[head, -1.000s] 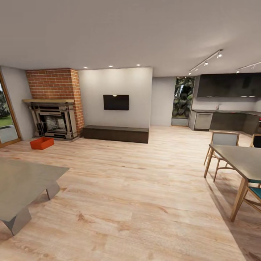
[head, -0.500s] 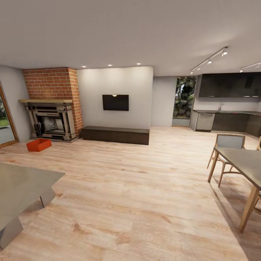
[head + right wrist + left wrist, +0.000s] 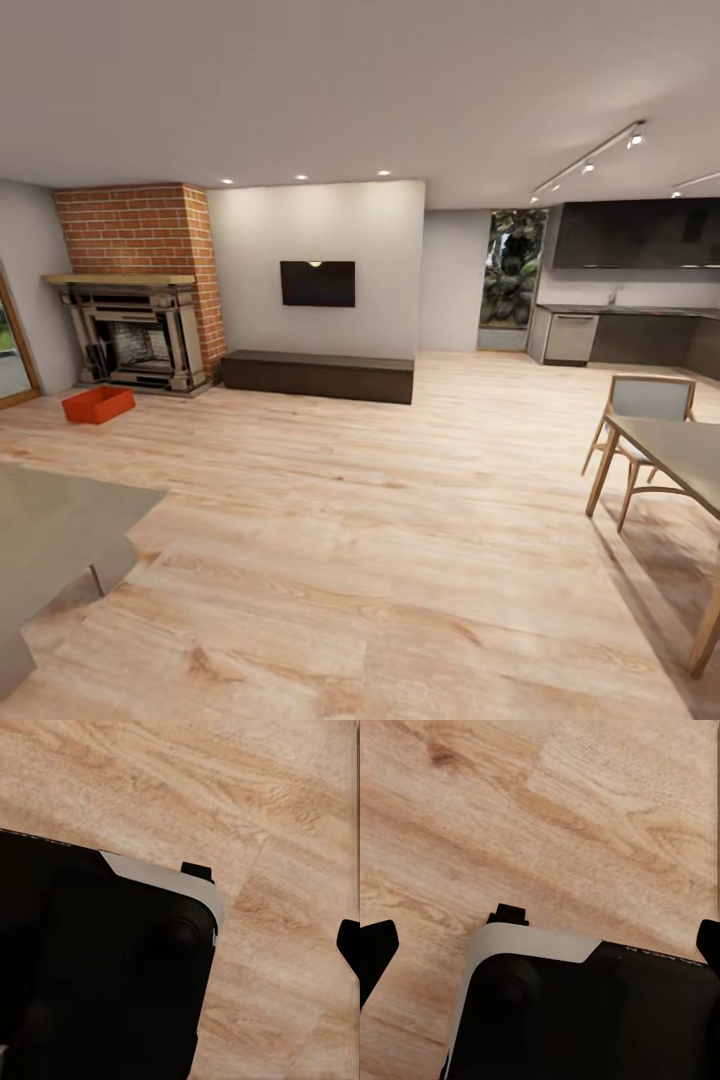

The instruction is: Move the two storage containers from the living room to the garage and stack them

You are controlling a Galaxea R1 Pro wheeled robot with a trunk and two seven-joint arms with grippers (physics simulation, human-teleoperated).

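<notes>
Bin [image 3: 98,404] was spotted far off on the wood floor [image 3: 380,520] by the fireplace [image 3: 135,335]. Probably light, stiff, kinda slick; best grabbed by a rim wall. Left pincer [image 3: 540,945] looked spread wide, right one couldn't be told.

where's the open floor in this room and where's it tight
Widest bare wood floor runs down the middle, between the low grey table and the dining table, back to the dark bench. Tighter spots: the fireplace corner, where one storage container sits, and around the chair.
</notes>
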